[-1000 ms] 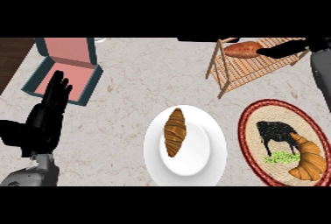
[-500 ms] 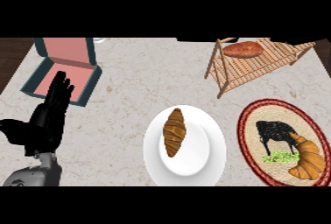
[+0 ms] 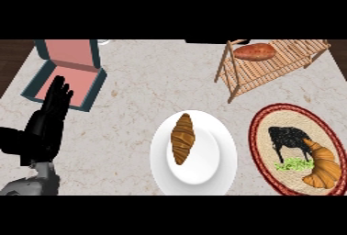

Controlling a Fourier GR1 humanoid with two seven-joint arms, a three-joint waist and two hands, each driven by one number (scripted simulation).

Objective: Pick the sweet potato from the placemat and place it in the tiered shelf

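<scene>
Sweet potato (image 3: 254,51) lies on the top level of the wooden tiered shelf (image 3: 274,69), at its far left end, near the table's far right corner. Nothing is touching it.

My left hand (image 3: 49,118) sits at the left side of the table (image 3: 136,96), fingers straight and together, pointing away from me, thumb out to the left. It holds nothing. The fingertips overlap the near edge of an open teal box with pink lining (image 3: 68,75), which lies at the far left. Grey forearm comes in from the lower left corner.

My right hand does not show in the head view.

Oval placemat (image 3: 296,153) with a red woven border lies at the near right, just below the shelf. It carries a black cow print with a green patch. A croissant (image 3: 324,165) rests on its lower right part, tilted.

White plate (image 3: 193,153) sits in the near middle, just left of the placemat, close but not clearly touching. A second croissant (image 3: 182,137) lies on the plate's left half, lengthwise, pointing away from me.

Table top is pale marble; dark floor shows along the far left edge.
</scene>
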